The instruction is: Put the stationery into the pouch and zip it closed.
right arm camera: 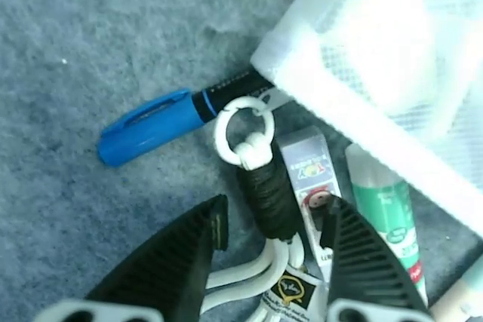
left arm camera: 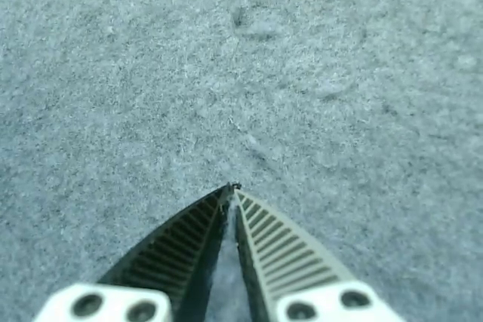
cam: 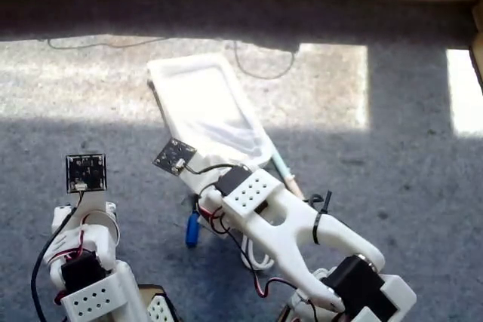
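The white mesh pouch (cam: 204,111) lies flat on the grey carpet, and its corner (right arm camera: 377,58) sits just beyond my right gripper (right arm camera: 273,213). That gripper is open low over a heap of stationery. Its fingers straddle a white cord with a black-wrapped neck and a ring (right arm camera: 260,186) without closing on it. A blue marker (right arm camera: 147,126) (cam: 193,229) lies with its end under the pouch corner. A small white box (right arm camera: 306,167) and a green tube (right arm camera: 381,213) lie beside the cord. My left gripper (left arm camera: 230,190) is shut and empty over bare carpet.
A pale pen with a wooden-coloured end (cam: 285,173) lies along the pouch's near right edge. The left arm (cam: 83,262) stands at the near left corner, well apart from the pouch. A thin cable (cam: 256,72) trails beyond the pouch. Sunlit patches cross the far carpet.
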Controlling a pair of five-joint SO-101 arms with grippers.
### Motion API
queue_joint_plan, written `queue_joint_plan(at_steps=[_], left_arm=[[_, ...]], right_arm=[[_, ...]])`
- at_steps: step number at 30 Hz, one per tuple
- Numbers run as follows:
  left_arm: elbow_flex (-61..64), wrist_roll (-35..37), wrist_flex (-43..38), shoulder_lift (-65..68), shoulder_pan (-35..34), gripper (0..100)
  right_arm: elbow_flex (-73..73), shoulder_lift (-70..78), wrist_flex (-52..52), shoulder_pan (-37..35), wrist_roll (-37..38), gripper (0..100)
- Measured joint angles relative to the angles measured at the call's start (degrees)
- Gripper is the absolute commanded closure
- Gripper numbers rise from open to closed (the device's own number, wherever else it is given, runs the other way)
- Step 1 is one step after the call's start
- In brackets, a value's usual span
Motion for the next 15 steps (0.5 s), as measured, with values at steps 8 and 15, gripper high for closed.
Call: queue_joint_plan(at_steps=[8, 15], left_arm=[[0.0, 0.0, 0.0, 0.0, 0.0, 99], [0.0, 0.0, 0.0, 0.0, 0.0, 99]], right_arm=[[0.0, -0.18, 0.0, -2.02, 0.0, 84.5], [-0.35, 1.32, 0.0, -2.55, 0.0, 84.6]])
